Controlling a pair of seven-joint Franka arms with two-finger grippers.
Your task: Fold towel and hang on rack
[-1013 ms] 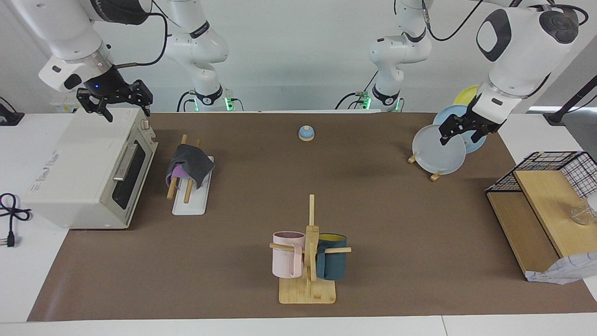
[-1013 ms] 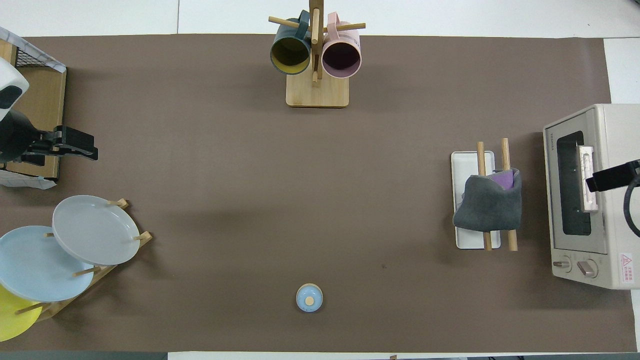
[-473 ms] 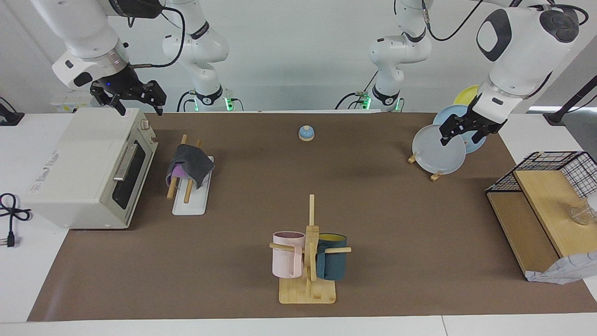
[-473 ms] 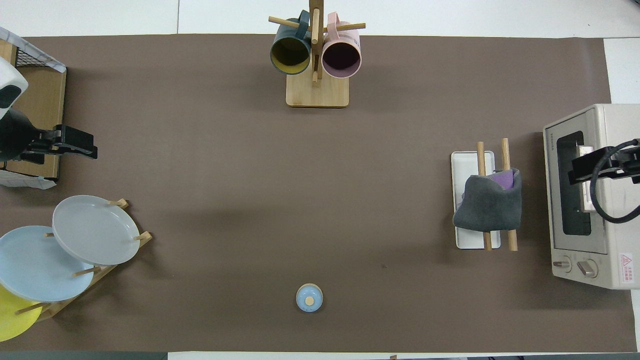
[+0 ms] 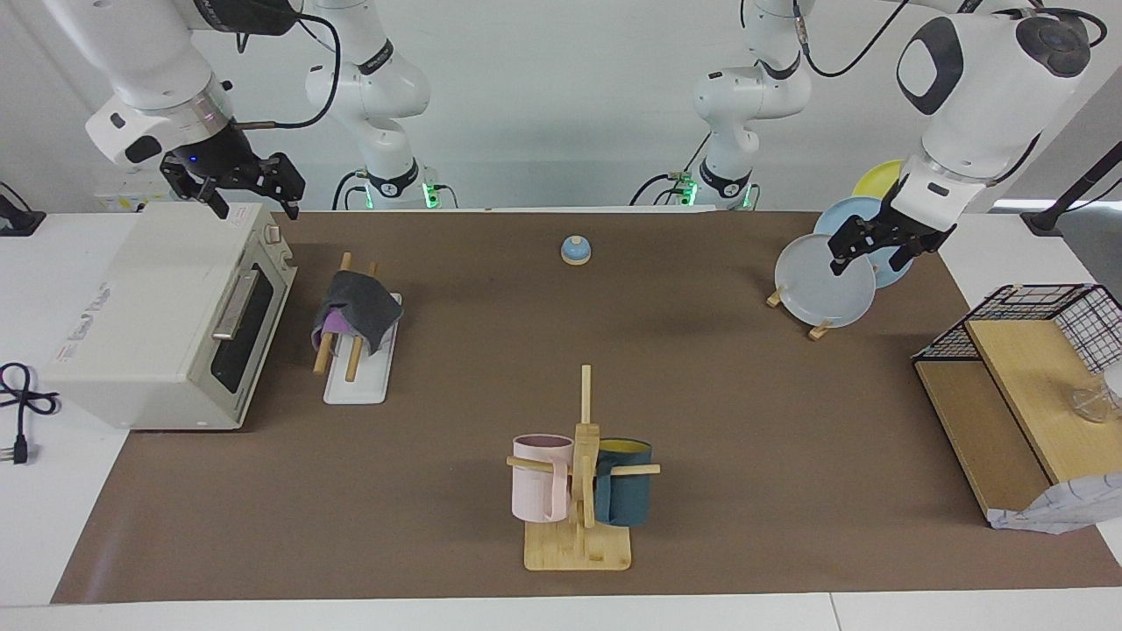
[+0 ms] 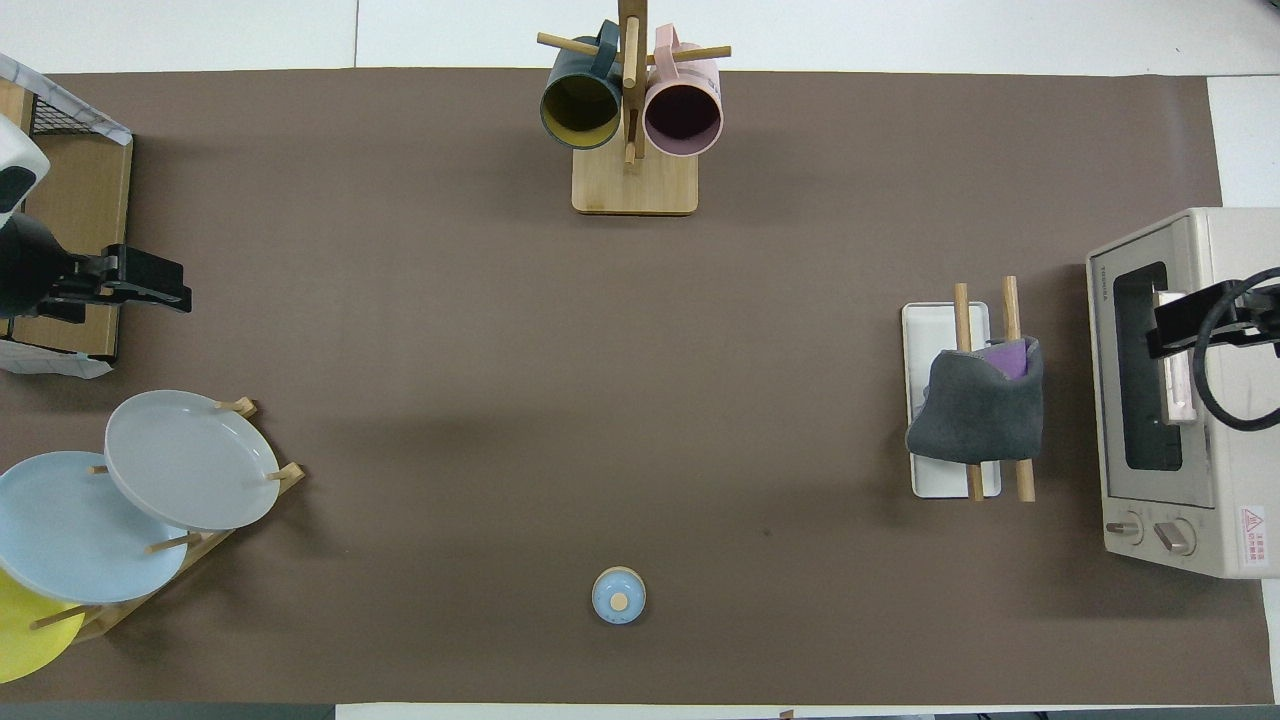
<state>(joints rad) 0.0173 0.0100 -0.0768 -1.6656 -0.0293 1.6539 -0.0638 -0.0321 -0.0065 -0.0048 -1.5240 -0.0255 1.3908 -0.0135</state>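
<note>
Towel [image 5: 355, 307]: draped over rack [image 5: 354, 368], grey face out.
My right claw [image 5: 235, 186]: spread, above toaster oven [image 5: 166, 315].
My left claw [image 5: 877, 250]: spread, near plates [image 5: 824, 280].

Both arms raised, wrists bent downward; right gripper [image 5: 248, 194] fingers spread apart, left gripper [image 5: 873, 254] likewise spread, neither holding anything.

Towel [image 5: 358, 307] is folded and draped over both rods of the rack [image 5: 354, 382], dark grey face out, a bit of purple showing at one edge. Rack: two light-wood rods over a white rectangular base, toward the right arm's end of the table.
</note>
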